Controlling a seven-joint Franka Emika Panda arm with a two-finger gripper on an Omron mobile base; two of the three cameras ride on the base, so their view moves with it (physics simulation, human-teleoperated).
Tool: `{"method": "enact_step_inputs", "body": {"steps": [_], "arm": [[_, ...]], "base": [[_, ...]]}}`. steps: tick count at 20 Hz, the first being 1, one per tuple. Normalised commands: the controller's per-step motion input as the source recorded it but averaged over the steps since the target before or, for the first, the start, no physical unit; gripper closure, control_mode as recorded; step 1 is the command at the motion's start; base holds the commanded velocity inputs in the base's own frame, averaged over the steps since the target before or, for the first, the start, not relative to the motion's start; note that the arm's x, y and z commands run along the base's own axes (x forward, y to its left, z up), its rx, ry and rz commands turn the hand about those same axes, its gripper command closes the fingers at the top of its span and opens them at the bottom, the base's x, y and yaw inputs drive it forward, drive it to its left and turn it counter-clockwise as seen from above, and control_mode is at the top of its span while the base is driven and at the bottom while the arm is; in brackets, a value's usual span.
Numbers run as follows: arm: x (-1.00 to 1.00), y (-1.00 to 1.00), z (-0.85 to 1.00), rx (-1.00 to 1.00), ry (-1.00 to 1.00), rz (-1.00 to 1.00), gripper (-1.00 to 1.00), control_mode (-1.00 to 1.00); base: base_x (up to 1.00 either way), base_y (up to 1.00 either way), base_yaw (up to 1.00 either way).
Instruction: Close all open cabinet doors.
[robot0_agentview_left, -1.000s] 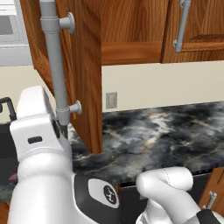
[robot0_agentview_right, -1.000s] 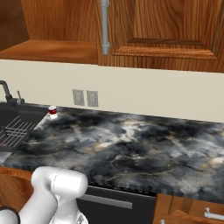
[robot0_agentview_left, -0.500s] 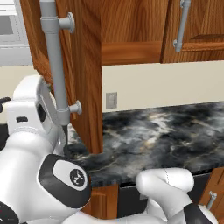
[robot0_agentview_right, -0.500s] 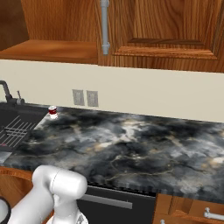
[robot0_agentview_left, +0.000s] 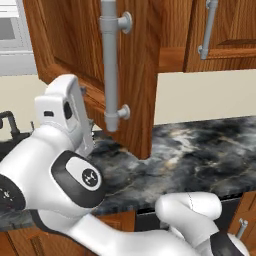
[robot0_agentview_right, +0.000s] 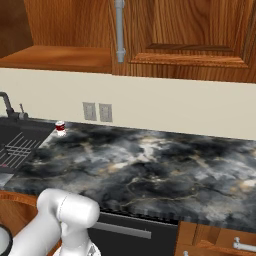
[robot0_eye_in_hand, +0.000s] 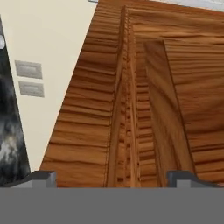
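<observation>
White arm folded low at the left, wrist raised, claw (robot0_eye_in_hand: 113, 177) spread wide, holding nothing

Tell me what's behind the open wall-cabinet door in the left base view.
Past the open cabinet door you see the cabinet's wooden inside, the cream wall and the dark marble counter. The door itself covers part of the cabinet's interior, so any contents there cannot be seen.

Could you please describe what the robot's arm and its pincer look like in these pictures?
The arm is glossy white with rounded, bulbous links and dark joint bands; one black round cap bears a small white logo. No cables show. The pincer shows two small dark grey, blocky finger tips.
</observation>
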Motion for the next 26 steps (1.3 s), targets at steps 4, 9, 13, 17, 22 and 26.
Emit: {"method": "enact_step_inputs", "body": {"steps": [4,9,13,17,22,26], "arm": [[0.39,-0.80,-0.05,0.03,0.00,-0.14,-1.00,-1.00],[0.55,-0.77,-0.03,0.06,0.00,-0.09,-1.00,-1.00],[0.79,-0.58,0.00,0.08,0.00,-0.04,-1.00,-1.00],[0.90,-0.40,0.00,0.10,0.00,0.00,-1.00,-1.00],[0.90,-0.33,0.00,0.10,0.00,0.00,-1.00,-1.00],[0.89,-0.37,0.00,0.10,0.00,0.00,-1.00,-1.00]], "base": [[0.00,0.00,0.00],[0.00,0.00,0.00],[0.00,0.00,0.00],[0.00,0.00,0.00],[0.00,0.00,0.00],[0.00,0.00,0.00]]}}
